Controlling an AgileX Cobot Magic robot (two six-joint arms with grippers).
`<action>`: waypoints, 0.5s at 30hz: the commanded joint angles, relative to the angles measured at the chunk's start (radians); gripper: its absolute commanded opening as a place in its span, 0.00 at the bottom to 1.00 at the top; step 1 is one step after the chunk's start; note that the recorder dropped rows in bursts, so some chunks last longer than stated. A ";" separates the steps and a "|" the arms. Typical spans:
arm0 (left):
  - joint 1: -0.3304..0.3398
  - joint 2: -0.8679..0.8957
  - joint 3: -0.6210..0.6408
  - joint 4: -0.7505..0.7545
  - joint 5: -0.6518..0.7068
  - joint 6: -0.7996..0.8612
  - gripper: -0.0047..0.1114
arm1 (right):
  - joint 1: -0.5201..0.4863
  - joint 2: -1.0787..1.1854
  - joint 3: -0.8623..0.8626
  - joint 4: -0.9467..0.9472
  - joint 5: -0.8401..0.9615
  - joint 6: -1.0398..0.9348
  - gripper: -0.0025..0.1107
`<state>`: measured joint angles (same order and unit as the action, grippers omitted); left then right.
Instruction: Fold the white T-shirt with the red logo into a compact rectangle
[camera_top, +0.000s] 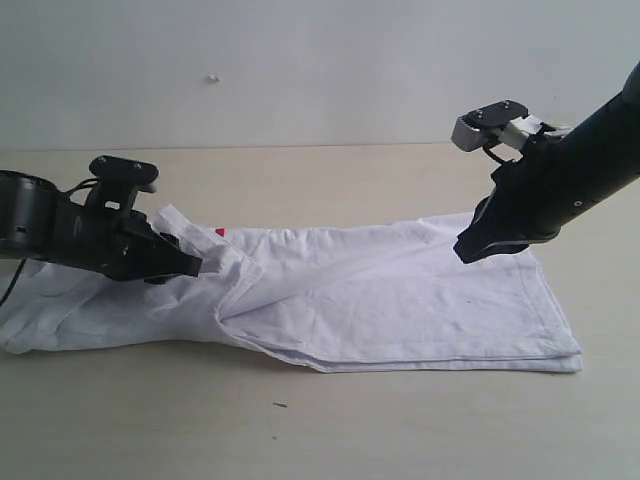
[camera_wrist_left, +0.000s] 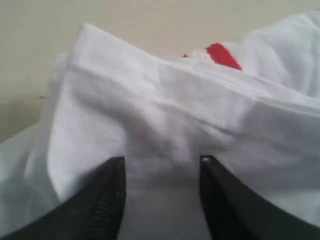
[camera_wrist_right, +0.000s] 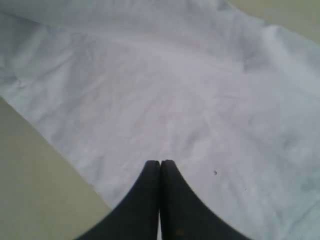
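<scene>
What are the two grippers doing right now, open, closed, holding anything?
left gripper: open, jaws apart, with a fold of the white T-shirt in the gap.
right gripper: shut, holding nothing.

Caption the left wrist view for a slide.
Open left gripper at a raised T-shirt fold, red logo peeking behind.

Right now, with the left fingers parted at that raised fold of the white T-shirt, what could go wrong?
1. The left gripper's fingers stand apart around a raised fold of the white T-shirt; it may slump or snag on a finger when the arm withdraws.
2. The layers near the red logo lie skewed, so the rectangle may end uneven.
3. The right gripper, shut above the cloth, could drag it.
</scene>
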<state>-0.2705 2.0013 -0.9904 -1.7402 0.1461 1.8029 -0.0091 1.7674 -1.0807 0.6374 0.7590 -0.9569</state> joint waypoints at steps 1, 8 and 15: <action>0.002 -0.091 -0.009 -0.004 -0.126 -0.032 0.47 | -0.002 -0.008 -0.005 0.009 0.001 -0.009 0.02; 0.050 -0.238 -0.013 -0.004 -0.219 -0.025 0.32 | -0.002 -0.008 -0.005 0.009 0.026 -0.009 0.02; 0.135 -0.295 0.021 -0.004 -0.231 -0.023 0.15 | -0.002 -0.008 -0.005 0.009 0.025 -0.009 0.02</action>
<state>-0.1640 1.7253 -0.9889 -1.7402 -0.0861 1.7831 -0.0091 1.7674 -1.0807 0.6393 0.7831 -0.9569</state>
